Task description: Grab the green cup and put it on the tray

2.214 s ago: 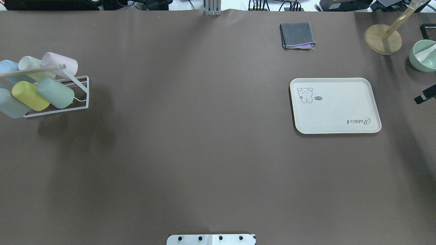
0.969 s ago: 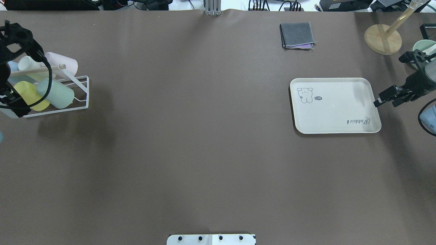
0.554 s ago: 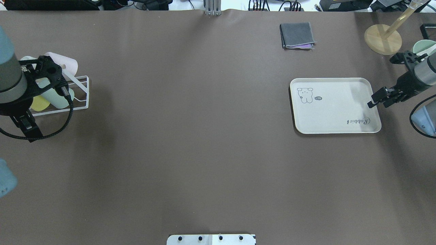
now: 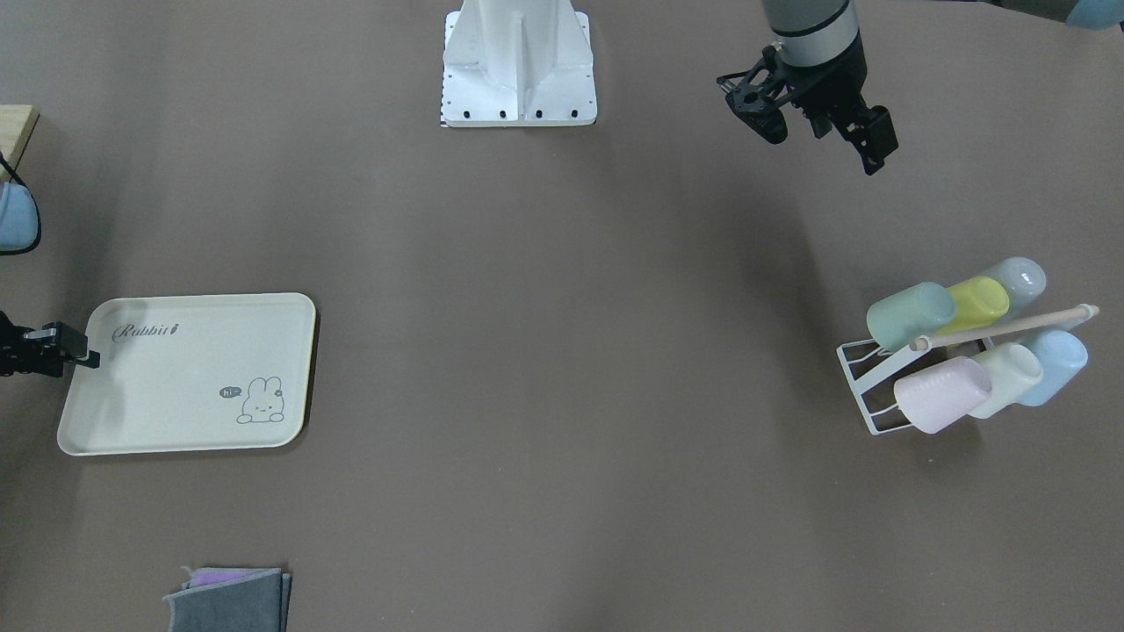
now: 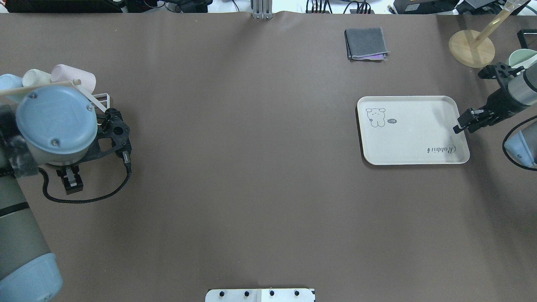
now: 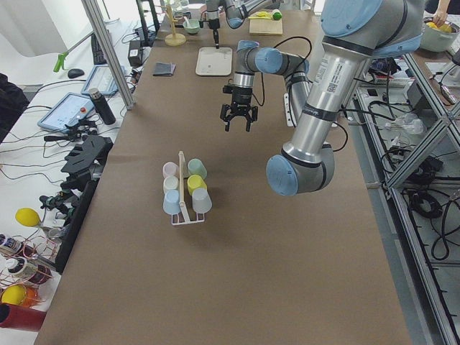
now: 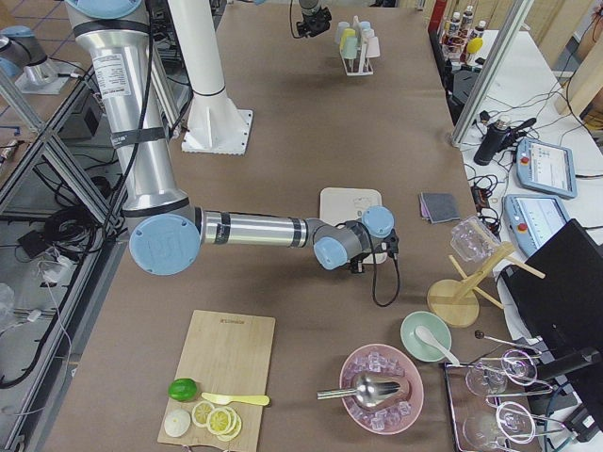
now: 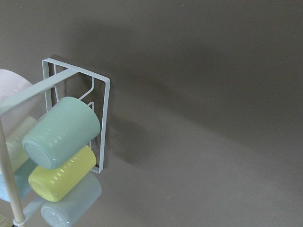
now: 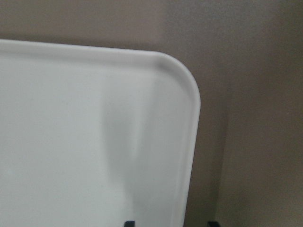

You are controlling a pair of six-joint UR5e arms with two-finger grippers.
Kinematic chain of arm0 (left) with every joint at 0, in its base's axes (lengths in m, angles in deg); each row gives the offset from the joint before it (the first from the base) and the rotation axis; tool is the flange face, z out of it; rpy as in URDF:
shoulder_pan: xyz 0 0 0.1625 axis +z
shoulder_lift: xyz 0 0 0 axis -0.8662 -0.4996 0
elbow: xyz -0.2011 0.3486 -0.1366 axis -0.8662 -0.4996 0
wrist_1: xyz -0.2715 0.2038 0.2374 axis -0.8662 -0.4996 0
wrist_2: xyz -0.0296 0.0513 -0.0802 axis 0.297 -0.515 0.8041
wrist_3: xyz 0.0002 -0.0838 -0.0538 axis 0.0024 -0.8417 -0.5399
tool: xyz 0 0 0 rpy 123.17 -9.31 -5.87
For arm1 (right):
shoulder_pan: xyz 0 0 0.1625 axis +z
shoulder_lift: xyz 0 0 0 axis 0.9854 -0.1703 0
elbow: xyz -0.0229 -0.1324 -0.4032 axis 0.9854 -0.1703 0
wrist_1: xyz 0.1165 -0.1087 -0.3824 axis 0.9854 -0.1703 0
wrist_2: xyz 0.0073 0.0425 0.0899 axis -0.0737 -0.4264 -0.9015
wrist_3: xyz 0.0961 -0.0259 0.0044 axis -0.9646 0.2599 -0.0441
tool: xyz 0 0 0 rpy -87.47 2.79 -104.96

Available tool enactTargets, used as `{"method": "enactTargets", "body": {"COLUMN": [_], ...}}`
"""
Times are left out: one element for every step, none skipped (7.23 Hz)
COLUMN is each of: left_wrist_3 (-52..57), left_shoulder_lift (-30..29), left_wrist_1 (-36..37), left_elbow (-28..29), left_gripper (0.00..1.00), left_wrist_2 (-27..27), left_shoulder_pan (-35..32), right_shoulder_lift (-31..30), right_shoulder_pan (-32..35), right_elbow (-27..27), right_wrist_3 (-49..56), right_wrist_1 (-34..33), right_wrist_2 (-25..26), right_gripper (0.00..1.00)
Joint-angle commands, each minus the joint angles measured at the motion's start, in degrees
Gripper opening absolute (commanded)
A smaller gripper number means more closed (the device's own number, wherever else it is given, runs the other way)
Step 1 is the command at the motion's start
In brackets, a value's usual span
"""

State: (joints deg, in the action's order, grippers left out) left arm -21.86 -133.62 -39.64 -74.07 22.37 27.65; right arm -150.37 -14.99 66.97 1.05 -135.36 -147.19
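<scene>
Two grippers are showing, and we are starting with the left gripper (image 4: 878, 151). It is hanging in the upper right of the front-facing view, over bare table (image 4: 562, 351). It is holding nothing, and in the left-side view its jaws are looking spread.

Below it in that frame, well apart, the green cup (image 4: 909, 316) is lying on its side at the upper left end of a white wire rack (image 4: 865, 386). It is touching the yellow cup (image 4: 976, 303), and a clear greyish cup (image 4: 1019, 276) is lying past that. In the left wrist view the green cup is sitting at the left of the frame, its base turned toward the camera.

A wooden rod (image 4: 1001, 326) is running along the rack between the two rows. The nearer row is holding a pink cup (image 4: 940, 393), a pale whitish cup (image 4: 1005, 367) and a blue cup (image 4: 1054, 355).

The right gripper (image 5: 460, 123) is hovering at the right edge of the tray (image 5: 411, 138) in the overhead view. Its jaws are standing apart with the tray's rim between them. In its wrist view one is over the tray's inside and the other over the table. We cannot tell whether it is touching the tray.

A folded grey cloth (image 5: 366, 42) is lying above the tray in the overhead frame.
</scene>
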Motion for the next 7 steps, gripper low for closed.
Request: {"method": "enactTargets", "body": {"left_wrist_3": [0.1, 0.3, 0.4, 1.6, 5.5, 16.3, 24.3], "left_shoulder_lift": [0.2, 1.7, 3.2, 7.1, 11.6, 14.0, 15.5], "left_wrist_1": [-0.2, -0.2, -2.3, -6.7, -13.4, -24.4, -33.5], "left_elbow": [1.6, 1.6, 2.3, 2.5, 3.9, 7.5, 10.9], "left_gripper": [0.98, 0.98, 0.98, 0.98, 0.98, 0.98, 0.98], "left_wrist_2": [-9.5, -17.7, -21.8, -23.9, -29.8, -36.0, -39.3], "left_shoulder_pan": [6.8, 10.3, 11.6, 11.7, 11.8, 11.6, 11.5], "right_shoulder_lift": [0.0, 0.0, 0.1, 0.1, 0.1, 0.5, 0.6], "right_shoulder_pan": [0.0, 0.0, -0.1, -0.1, -0.1, -0.1, -0.1], "right_elbow": [0.0, -0.1, -0.6, -0.7, -0.7, -0.7, -0.8], "right_wrist_3": [-0.1, -0.1, -0.1, -0.1, -0.1, -0.1, -0.1], "right_wrist_1": [0.0, 0.0, 0.0, 0.0, 0.0, 0.0, 0.0], "right_wrist_2": [0.5, 1.1, 1.1, 1.1, 1.2, 1.2, 1.2], "right_gripper": [0.45, 0.45, 0.45, 0.45, 0.45, 0.43, 0.4]}}
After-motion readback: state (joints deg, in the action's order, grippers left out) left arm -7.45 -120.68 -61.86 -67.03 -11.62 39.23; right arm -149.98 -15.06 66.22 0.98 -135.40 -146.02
